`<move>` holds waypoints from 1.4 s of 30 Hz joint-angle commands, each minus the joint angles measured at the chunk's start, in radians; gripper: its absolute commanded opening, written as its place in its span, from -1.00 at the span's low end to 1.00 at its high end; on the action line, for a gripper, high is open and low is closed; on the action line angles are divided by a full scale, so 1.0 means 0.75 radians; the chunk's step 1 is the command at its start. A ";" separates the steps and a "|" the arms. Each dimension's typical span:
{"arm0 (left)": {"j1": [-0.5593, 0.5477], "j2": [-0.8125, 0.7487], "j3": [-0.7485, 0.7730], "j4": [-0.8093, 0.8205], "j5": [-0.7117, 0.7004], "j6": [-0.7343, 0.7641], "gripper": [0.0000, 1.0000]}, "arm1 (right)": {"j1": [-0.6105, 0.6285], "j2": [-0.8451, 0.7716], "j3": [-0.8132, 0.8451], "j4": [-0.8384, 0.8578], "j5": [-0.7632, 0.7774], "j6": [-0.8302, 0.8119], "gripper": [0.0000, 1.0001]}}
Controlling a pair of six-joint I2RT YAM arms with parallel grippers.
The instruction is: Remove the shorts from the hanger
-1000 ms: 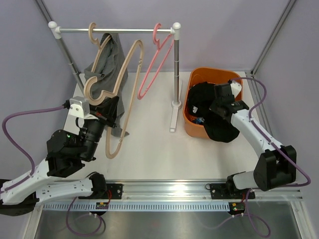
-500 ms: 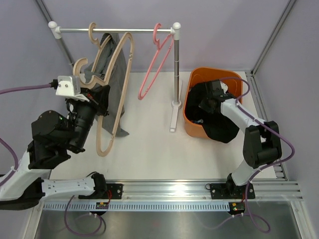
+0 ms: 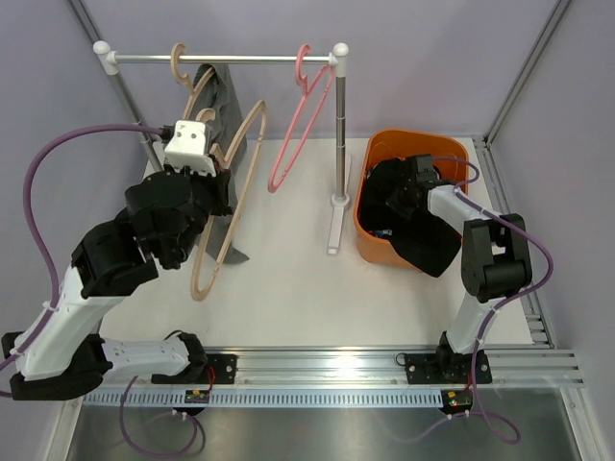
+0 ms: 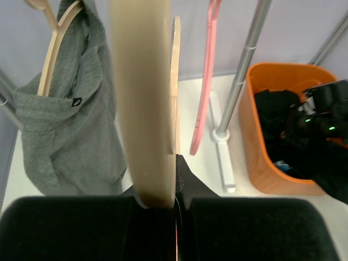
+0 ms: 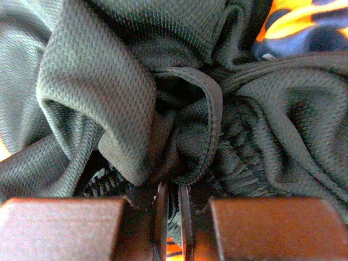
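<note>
Left gripper (image 4: pixel 175 206) clamped on my bare wooden hanger (image 4: pixel 141 98); grey shorts (image 4: pixel 70 125) hang at eleven o'clock, nearest it. Right gripper (image 5: pixel 168 190) over black shorts (image 5: pixel 98 81): hold unclear.

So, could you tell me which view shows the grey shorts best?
Left wrist: the grey shorts hang almost whole, unobstructed. From the top, the left arm and the empty hanger it holds cover most of them. Right wrist shows none of them.
</note>
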 commanded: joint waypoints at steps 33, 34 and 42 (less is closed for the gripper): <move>0.813 0.523 0.409 0.145 0.999 0.069 -1.00 | -0.123 -0.520 0.042 -0.087 -0.082 -0.293 0.99; 0.817 0.563 0.430 0.141 1.001 0.075 -1.00 | -0.121 -0.544 0.050 -0.097 -0.069 -0.306 0.99; 0.827 0.696 0.569 0.194 0.995 0.097 -1.00 | -0.121 -0.768 0.036 -0.132 -0.071 -0.300 0.99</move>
